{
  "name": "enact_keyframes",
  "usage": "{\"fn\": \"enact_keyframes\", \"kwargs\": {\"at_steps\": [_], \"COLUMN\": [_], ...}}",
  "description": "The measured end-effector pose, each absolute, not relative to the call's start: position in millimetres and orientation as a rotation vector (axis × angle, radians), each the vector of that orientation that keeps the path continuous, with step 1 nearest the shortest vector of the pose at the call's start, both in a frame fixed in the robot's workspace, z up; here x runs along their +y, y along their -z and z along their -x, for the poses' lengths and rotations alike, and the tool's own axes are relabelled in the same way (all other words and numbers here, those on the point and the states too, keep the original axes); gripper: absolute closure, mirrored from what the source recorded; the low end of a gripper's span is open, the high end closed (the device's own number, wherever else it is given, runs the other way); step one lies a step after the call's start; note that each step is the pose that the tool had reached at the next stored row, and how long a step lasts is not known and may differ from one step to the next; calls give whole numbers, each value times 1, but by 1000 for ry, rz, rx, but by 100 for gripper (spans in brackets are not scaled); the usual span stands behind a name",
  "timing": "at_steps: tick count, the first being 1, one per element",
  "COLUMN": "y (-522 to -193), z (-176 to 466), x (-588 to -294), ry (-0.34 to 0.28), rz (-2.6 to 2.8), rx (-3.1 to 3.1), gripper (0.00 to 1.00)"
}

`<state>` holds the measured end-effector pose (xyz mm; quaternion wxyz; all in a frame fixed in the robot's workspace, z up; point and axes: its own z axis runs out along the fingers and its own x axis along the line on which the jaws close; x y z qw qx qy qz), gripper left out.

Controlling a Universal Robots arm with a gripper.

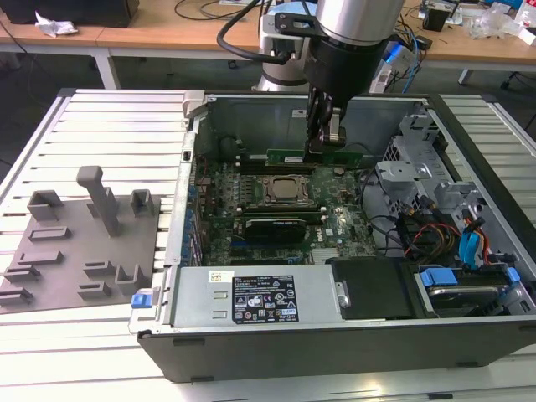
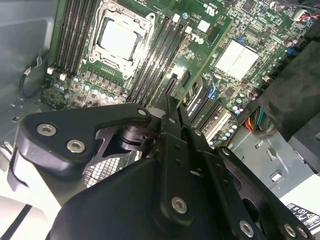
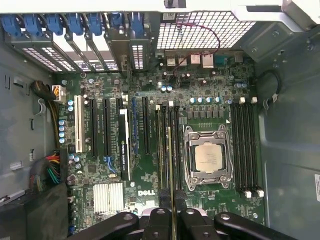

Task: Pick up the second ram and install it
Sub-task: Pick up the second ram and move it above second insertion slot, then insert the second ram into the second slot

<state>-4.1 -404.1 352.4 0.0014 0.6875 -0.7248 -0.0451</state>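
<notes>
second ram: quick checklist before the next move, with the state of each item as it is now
1. second ram gripped by the end effector: ok.
2. Stick held level in the exterior view: ok.
3. Stick's edge runs parallel to the memory slots beside the CPU socket in the first wrist view: ok.
4. Slot end clips open: cannot tell.
5. Stick seated in a slot: cannot tell.
6. Cables away from the stick, toward the exterior view's right: ok.
</notes>
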Motion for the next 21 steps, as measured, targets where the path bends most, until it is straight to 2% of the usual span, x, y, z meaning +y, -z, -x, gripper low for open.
{"fn": "enact_keyframes", "kwargs": {"at_steps": [21], "y": [-336], "z": [4], "x": [-404], "ry": [142], "rz": [-2158], "rx": [-2275], "gripper": [86]}}
